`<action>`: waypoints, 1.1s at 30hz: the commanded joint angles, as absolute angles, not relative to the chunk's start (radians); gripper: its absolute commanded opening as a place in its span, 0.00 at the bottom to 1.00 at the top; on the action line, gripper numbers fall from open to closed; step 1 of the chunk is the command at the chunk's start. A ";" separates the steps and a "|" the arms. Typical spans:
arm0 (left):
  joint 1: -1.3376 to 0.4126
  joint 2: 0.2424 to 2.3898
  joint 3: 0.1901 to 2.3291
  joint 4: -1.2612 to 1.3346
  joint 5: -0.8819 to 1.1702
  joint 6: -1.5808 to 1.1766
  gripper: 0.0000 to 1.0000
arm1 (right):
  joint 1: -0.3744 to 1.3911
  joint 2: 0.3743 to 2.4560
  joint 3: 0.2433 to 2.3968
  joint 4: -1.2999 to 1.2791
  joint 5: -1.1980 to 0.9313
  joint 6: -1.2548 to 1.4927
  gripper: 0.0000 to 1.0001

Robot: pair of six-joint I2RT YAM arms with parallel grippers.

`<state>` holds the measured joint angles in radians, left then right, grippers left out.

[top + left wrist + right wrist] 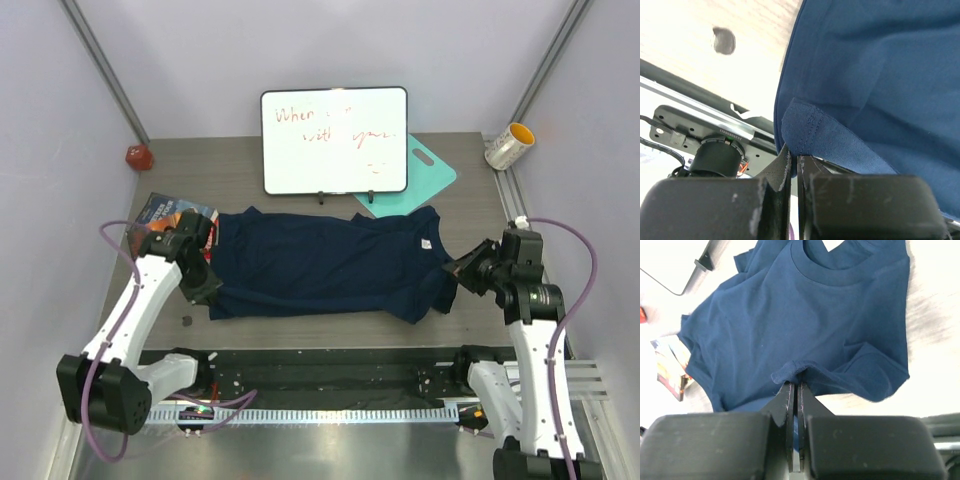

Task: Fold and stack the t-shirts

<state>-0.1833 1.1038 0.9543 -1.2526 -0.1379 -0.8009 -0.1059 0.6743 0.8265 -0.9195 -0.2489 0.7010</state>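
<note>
A dark navy t-shirt [330, 265] lies spread across the middle of the table, collar toward the right. My left gripper [205, 290] is at its near left corner, shut on a hemmed fold of the t-shirt [810, 132]. My right gripper [458, 272] is at the near right side, shut on a pinched edge of the t-shirt [795, 372] close to a sleeve. In the right wrist view the collar [832, 270] lies at the top. Whether more than one shirt lies in the pile I cannot tell.
A whiteboard [334, 140] with red writing stands at the back. Beside it a teal board [415, 180] lies flat. A book [165, 220] lies by the left arm, a red object [138, 157] at the far left, a mug [509, 146] at the far right.
</note>
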 commanded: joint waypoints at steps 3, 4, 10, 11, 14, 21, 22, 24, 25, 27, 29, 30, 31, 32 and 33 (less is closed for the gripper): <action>-0.184 1.232 1.046 -1.224 -0.216 -0.743 0.00 | -0.101 0.833 0.891 -0.759 -0.321 0.592 0.01; -0.184 1.252 1.052 -1.230 -0.228 -0.733 0.00 | -0.101 0.847 0.899 -0.755 -0.322 0.572 0.01; -0.184 1.302 1.028 -1.220 -0.275 -0.657 0.00 | -0.100 0.894 0.933 -0.706 -0.307 0.538 0.01; -0.183 1.308 1.017 -1.220 -0.273 -0.647 0.00 | -0.100 0.896 0.946 -0.701 -0.310 0.535 0.01; -0.183 1.319 1.003 -1.210 -0.221 -0.618 0.00 | -0.084 0.920 0.969 -0.695 -0.322 0.529 0.01; -0.192 1.350 0.986 -1.180 -0.056 -0.574 0.00 | -0.052 0.950 1.034 -0.721 -0.279 0.489 0.01; -0.201 1.362 0.989 -1.181 -0.048 -0.569 0.00 | -0.051 0.954 1.045 -0.727 -0.281 0.486 0.01; -0.238 1.362 0.989 -1.195 -0.069 -0.577 0.00 | -0.048 0.950 1.072 -0.741 -0.273 0.480 0.01; -0.267 1.352 0.985 -1.196 -0.080 -0.580 0.00 | -0.046 0.946 1.080 -0.747 -0.262 0.479 0.01; -0.288 1.342 0.982 -1.213 -0.074 -0.589 0.00 | -0.038 0.943 1.086 -0.758 -0.261 0.474 0.01; -0.308 1.325 0.973 -1.223 -0.081 -0.597 0.00 | -0.029 0.948 1.078 -0.756 -0.268 0.476 0.01; -0.310 1.319 0.968 -1.229 -0.080 -0.601 0.00 | -0.020 0.954 1.075 -0.755 -0.268 0.477 0.01; -0.311 1.312 0.962 -1.233 -0.078 -0.606 0.00 | -0.015 0.957 1.074 -0.753 -0.265 0.479 0.01; -0.313 1.298 0.962 -1.238 -0.074 -0.609 0.00 | -0.012 0.959 1.077 -0.753 -0.267 0.477 0.01; -0.314 1.290 0.965 -1.253 -0.068 -0.609 0.00 | -0.009 0.957 1.081 -0.755 -0.270 0.476 0.01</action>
<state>-0.3092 1.3441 0.9676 -1.2091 -0.0887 -0.5995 -0.0257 0.9623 1.0473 -0.7704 -0.2794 0.4976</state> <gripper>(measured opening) 0.015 0.047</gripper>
